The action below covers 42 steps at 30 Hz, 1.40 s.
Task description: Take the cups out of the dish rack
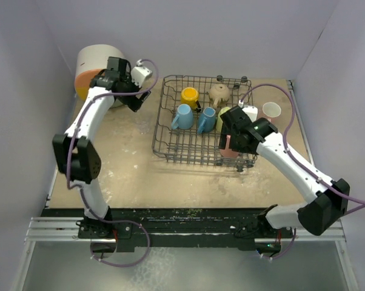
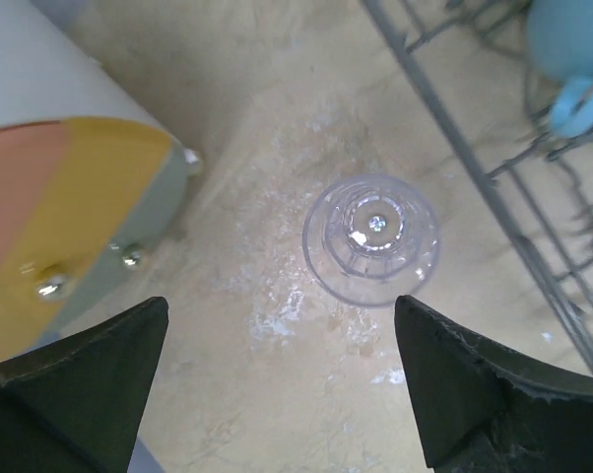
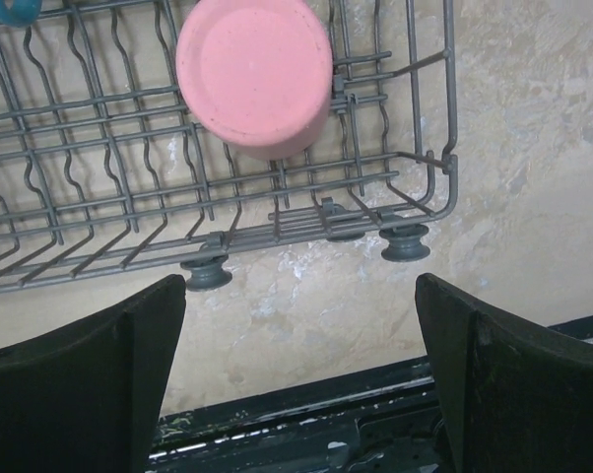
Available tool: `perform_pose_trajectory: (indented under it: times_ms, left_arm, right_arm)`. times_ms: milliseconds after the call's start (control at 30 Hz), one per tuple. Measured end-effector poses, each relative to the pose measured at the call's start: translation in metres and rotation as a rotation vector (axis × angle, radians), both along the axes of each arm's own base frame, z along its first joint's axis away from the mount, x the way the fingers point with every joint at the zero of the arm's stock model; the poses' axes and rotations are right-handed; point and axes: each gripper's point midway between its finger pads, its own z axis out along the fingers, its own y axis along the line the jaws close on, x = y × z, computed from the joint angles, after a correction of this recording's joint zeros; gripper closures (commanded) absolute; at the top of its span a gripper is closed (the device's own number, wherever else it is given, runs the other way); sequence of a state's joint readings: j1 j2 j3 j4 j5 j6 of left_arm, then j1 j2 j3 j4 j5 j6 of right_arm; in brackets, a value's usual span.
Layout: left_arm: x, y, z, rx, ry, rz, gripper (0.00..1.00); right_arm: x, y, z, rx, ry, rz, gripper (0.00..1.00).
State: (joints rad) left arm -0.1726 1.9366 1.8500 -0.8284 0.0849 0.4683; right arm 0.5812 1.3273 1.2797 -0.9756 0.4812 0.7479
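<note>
Salmon and upturned, the tumbler sits just beyond your right gripper, whose jaws hang wide and empty, in the dish rack's near corner. It looks light, stiff and slick, so pinch its sides. Your left gripper is spread too, over the clear glass on the table.

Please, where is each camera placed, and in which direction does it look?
Top external: above and behind the bases, looking down on the table, dish rack, left arm and right arm.
Left wrist: on the left arm, looking down at a clear glass on the table, between the fingers of the open left gripper.
Right wrist: on the right arm, looking down at an upside-down salmon tumbler in the rack, above the open right gripper.
Shared: all three show the rack.
</note>
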Motion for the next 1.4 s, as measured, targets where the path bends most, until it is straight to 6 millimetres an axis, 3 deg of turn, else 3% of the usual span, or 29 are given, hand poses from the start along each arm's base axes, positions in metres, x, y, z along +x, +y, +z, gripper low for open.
perform_pose_trajectory:
  times_ms: [100,233,300,367,467,700,767,900,1133,1400]
  left_arm:
    - [-0.017,-0.005,0.062,-0.063,-0.139,-0.021,0.01]
    - [-0.062,-0.011,0.143,-0.158,-0.318,-0.064,0.01]
    - [-0.083,-0.014,0.165,-0.196,-0.365,-0.088,0.01]
    - [-0.106,-0.018,0.174,-0.234,-0.377,-0.112,0.01]
    - [-0.135,-0.023,0.161,-0.276,-0.327,-0.140,0.01]
    - [-0.194,-0.030,0.089,-0.332,-0.101,-0.176,0.01]
    - [-0.201,-0.031,0.083,-0.339,-0.076,-0.181,0.01]
    - [-0.212,-0.034,0.078,-0.356,-0.051,-0.195,0.01]
    - [-0.221,-0.039,0.089,-0.390,-0.079,-0.231,0.01]
    - [-0.224,-0.044,0.091,-0.414,-0.076,-0.254,0.01]
  right_arm:
    - [0.006,0.001,-0.006,-0.018,0.013,0.010,0.00]
    - [0.021,-0.005,-0.014,-0.040,0.021,0.004,0.00]
    - [0.031,-0.009,-0.020,-0.054,0.031,-0.005,0.00]
    - [0.043,-0.010,-0.027,-0.069,0.042,-0.008,0.00]
    - [0.057,-0.010,-0.038,-0.090,0.063,-0.003,0.00]
    - [0.076,-0.004,-0.046,-0.106,0.063,0.033,0.13]
    - [0.078,-0.002,-0.046,-0.102,0.058,0.041,0.17]
    - [0.081,0.002,-0.047,-0.075,0.051,0.057,0.23]
    - [0.071,0.002,-0.066,-0.052,0.090,0.074,0.32]
    - [0.070,0.002,-0.061,-0.041,0.090,0.085,0.75]
